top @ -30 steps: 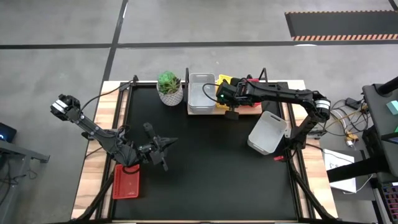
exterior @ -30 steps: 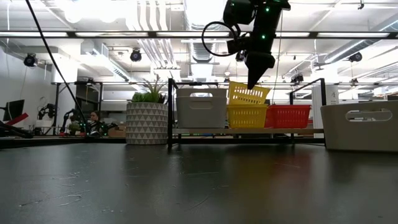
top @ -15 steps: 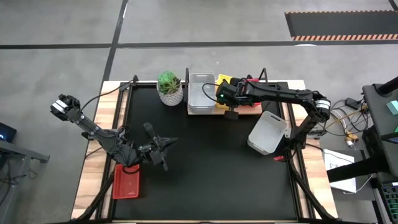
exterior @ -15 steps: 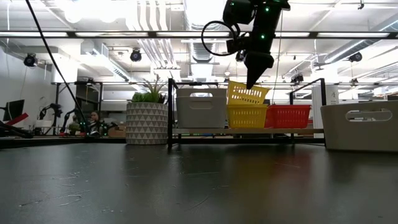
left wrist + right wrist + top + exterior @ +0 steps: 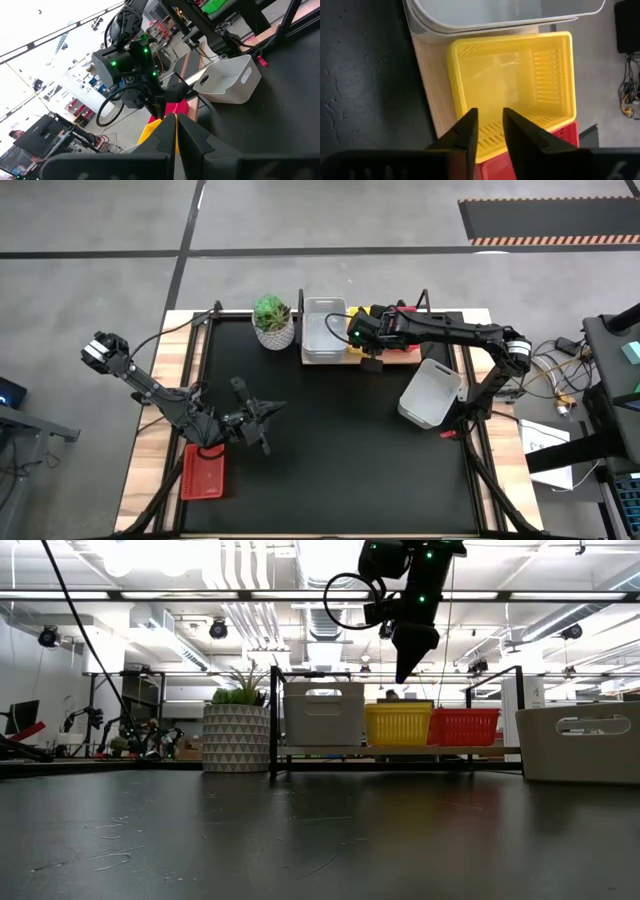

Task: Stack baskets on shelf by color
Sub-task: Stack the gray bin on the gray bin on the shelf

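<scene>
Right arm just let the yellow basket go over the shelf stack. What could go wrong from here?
1. The right gripper, fingers open, hangs directly above the yellow plastic mesh basket; retreating low could catch its near rim and drag it off the light-brown wooden shelf board.
2. The yellow stack sits tight against the translucent white-grey baskets and red mesh basket, so a sideways nudge might shift both.
3. One red mesh basket lies beside the left gripper; the large white bin may crowd right-arm travel.

The tilted yellow basket [image 5: 398, 725] has dropped out of the right gripper [image 5: 404, 671], now sitting level on the shelf [image 5: 300, 751], nested flush.
</scene>
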### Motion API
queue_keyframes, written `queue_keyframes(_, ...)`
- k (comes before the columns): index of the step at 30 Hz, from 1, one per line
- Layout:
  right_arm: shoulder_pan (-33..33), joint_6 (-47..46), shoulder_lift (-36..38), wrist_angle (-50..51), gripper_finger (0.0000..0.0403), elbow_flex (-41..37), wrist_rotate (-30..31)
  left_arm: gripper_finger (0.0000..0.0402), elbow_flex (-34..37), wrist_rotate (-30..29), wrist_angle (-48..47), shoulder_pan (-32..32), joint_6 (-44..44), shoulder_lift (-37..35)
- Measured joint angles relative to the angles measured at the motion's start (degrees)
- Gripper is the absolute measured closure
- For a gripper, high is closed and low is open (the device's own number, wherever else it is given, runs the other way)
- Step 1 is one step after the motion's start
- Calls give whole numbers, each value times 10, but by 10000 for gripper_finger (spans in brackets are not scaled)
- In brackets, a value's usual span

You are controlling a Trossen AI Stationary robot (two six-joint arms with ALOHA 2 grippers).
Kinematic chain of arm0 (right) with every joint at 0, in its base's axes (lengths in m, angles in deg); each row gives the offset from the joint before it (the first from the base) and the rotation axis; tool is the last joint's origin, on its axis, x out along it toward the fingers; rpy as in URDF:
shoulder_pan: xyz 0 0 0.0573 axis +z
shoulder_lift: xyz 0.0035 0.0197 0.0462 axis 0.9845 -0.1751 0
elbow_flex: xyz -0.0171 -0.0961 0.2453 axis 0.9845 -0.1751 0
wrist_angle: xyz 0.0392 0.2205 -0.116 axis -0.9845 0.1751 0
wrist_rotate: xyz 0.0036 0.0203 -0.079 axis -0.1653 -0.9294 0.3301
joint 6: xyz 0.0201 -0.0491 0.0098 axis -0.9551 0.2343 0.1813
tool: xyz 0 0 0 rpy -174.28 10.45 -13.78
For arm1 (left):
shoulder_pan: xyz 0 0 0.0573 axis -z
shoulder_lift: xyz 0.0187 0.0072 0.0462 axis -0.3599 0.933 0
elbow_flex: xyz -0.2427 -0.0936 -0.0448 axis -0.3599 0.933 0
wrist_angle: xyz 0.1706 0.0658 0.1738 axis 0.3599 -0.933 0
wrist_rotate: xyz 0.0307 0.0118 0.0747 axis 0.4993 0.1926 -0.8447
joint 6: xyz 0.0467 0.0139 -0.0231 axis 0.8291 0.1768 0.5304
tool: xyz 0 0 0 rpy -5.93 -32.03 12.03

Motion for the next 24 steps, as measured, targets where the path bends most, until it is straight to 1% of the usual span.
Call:
queue_keyframes(5, 4, -20, 0, 5, 291, 11, 0, 402, 0, 0, 0, 0, 0, 0)
queue_keyframes(7, 7, -30, 0, 8, 283, 20, 0, 402, 0, 0, 0, 0, 0, 0)
queue_keyframes(10, 19, -57, 0, 19, 283, 35, 0, 402, 0, 0, 0, 0, -2, 0)
queue_keyframes(13, 45, -91, 3, 26, 296, 42, -15, 402, 0, 0, 0, 1, -3, 0)
queue_keyframes(16, 85, -135, 4, 31, 317, 42, -32, 402, 0, 0, 0, 1, -4, 0)
queue_keyframes(24, 231, -191, 4, 30, 382, 42, -31, 402, 0, 0, 0, 2, -29, 0)
